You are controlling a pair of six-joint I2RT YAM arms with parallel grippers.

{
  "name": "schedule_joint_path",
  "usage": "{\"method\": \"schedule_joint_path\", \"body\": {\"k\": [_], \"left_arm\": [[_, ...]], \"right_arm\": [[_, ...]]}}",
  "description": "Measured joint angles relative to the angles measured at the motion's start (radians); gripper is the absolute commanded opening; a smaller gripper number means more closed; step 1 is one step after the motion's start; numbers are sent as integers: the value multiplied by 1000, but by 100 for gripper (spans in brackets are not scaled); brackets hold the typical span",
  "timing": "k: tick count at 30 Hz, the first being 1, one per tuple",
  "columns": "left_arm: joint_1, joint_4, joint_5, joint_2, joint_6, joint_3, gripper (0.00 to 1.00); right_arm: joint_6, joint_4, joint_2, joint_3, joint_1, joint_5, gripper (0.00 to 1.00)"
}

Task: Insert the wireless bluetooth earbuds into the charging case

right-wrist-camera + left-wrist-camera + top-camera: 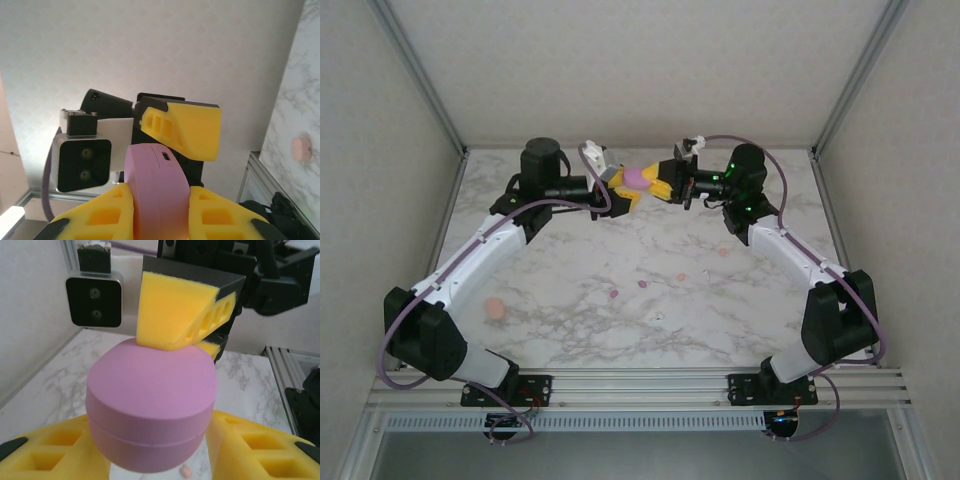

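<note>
The left gripper (623,192) and right gripper (658,186) meet in the air, both pinching the purple case (638,178) between yellow fingers. The earbuds (642,284) lie scattered on the table (570,330) below, well apart from both grippers.

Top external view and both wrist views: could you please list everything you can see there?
purple charging case: one, purple, held above the table's far side by both end effectors
peach case: one, peach-pink, table, left near side
purple earbuds: two, purple, table centre
peach earbuds: two, peach-pink, centre-right
white earbud: one, white, centre, nearest
table: one, white marble
left end effector: one, yellow fingers, shut on purple charging case
right end effector: one, yellow fingers, shut on purple charging case
</note>
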Motion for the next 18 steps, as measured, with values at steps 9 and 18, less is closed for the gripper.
{"method": "schedule_joint_path", "body": {"k": [9, 18], "left_arm": [[0, 134, 10, 0, -95, -10, 44], [0, 141, 17, 0, -109, -10, 46]], "right_arm": [[89, 109, 8, -10, 0, 9, 14], [102, 124, 10, -10, 1, 9, 14]]}}
